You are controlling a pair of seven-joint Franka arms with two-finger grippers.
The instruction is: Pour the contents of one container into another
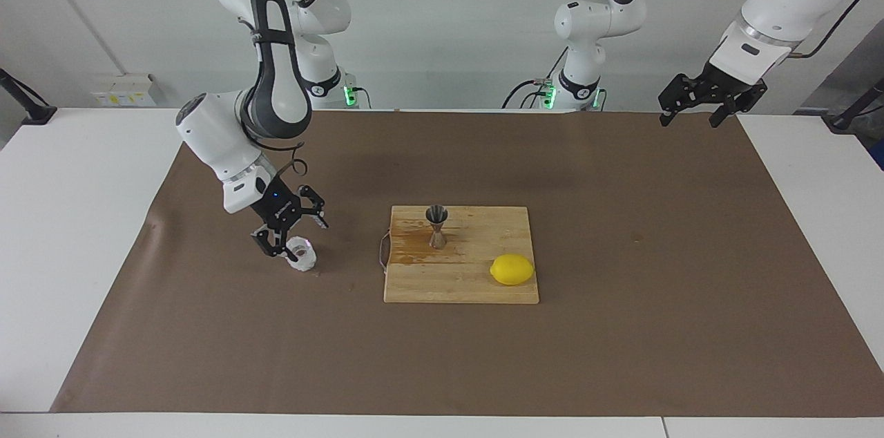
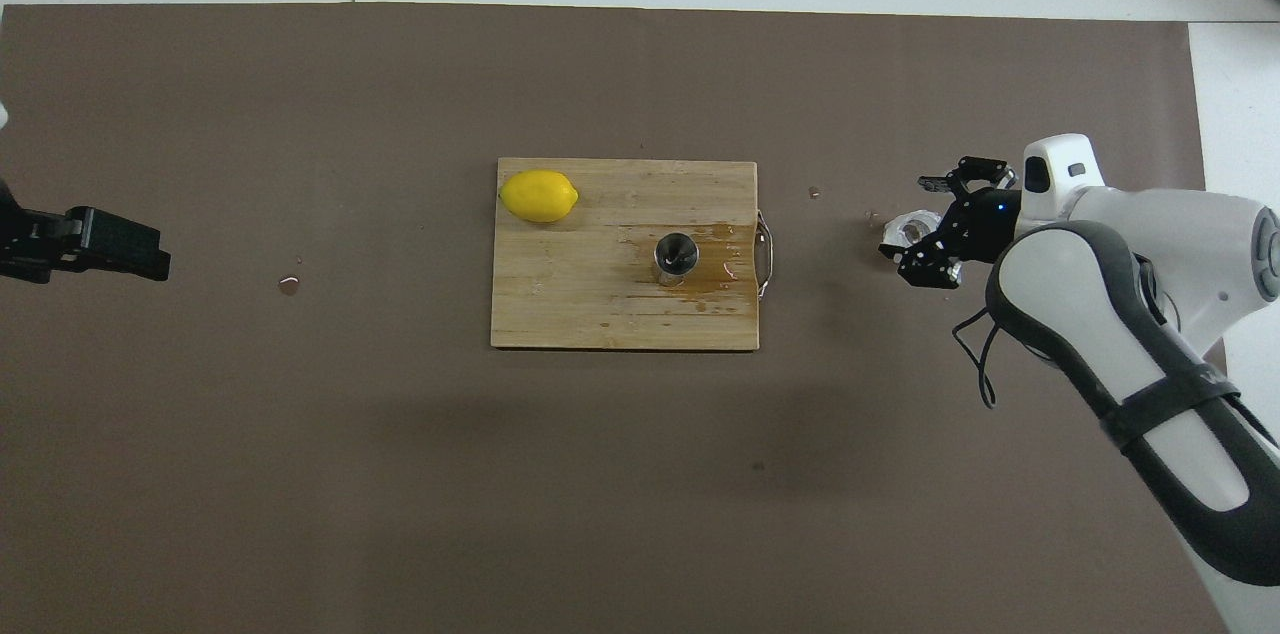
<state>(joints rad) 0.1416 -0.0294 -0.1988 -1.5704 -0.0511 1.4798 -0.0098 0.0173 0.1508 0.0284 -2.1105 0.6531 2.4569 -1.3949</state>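
The small faceted glass cup (image 1: 302, 255) (image 2: 908, 231) rests on the brown mat toward the right arm's end of the table, level with the cutting board. My right gripper (image 1: 290, 232) (image 2: 925, 226) hangs just above it, open, its fingers spread to either side with nothing between them. The steel jigger (image 1: 436, 224) (image 2: 676, 256) stands upright on the wooden cutting board (image 1: 476, 286) (image 2: 580, 309), in a wet patch near the handle end. My left gripper (image 1: 689, 121) (image 2: 120, 252) waits open in the air over the mat's edge at the left arm's end.
A yellow lemon (image 1: 512, 269) (image 2: 538, 196) lies on the board's corner farthest from the robots, toward the left arm's end. Small droplets (image 2: 289, 285) dot the mat. White table tops border the mat at both ends.
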